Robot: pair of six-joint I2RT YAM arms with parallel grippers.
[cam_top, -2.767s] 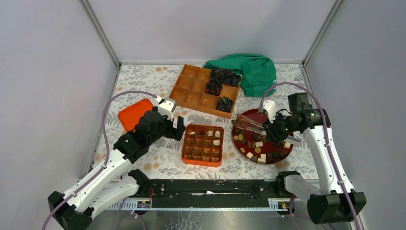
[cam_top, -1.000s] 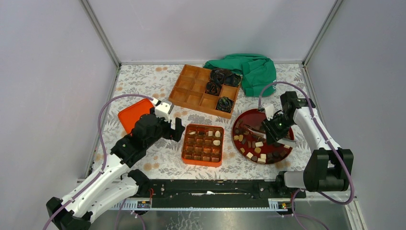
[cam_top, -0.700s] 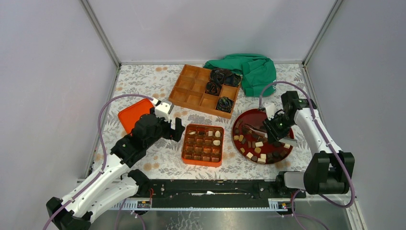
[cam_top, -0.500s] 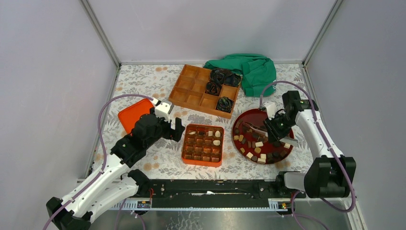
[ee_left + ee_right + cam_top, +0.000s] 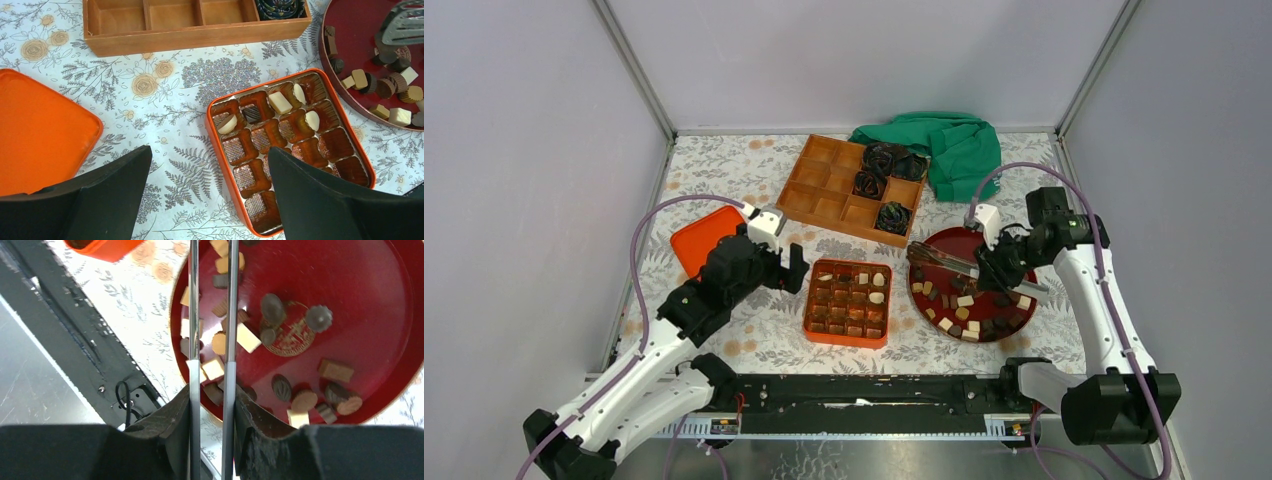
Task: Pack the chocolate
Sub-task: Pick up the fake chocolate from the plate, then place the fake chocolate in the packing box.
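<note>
Top view: the loose chocolate point(image 5: 969, 312) lies mostly in the near half of the red plate point(image 5: 952, 243), just right of the orange box point(image 5: 808, 305). The right gripper point(image 5: 996, 268) is clamped on a pair of tongs point(image 5: 939, 258), with the tips out over the plate's far-left part. The left gripper point(image 5: 796, 268) hangs just left of the box and holds nothing. The box lid point(image 5: 704, 238) sits well off to the left.

Left wrist: jaws spread wide and empty, with the box ahead of them. About five pieces sit in the far cells, e.g. a cream one point(image 5: 280, 102). The other cells show bare liner, so I'd say packing is at an early stage.

Right wrist: the jaws pinch the tong handles. The two blades run parallel with a narrow gap over the heap by the plate's rim. I can't see anything between them.

Handling (my read):
- The pieces are light, rigid, smooth and tiny, so they will likely squirt out of thin metal blades.
- Too much squeeze could chip or mark them.
- Grip cubes across two flat faces and rounded ones across the widest part.
- Pick one lying apart from its neighbours, such as the brown block.
</note>
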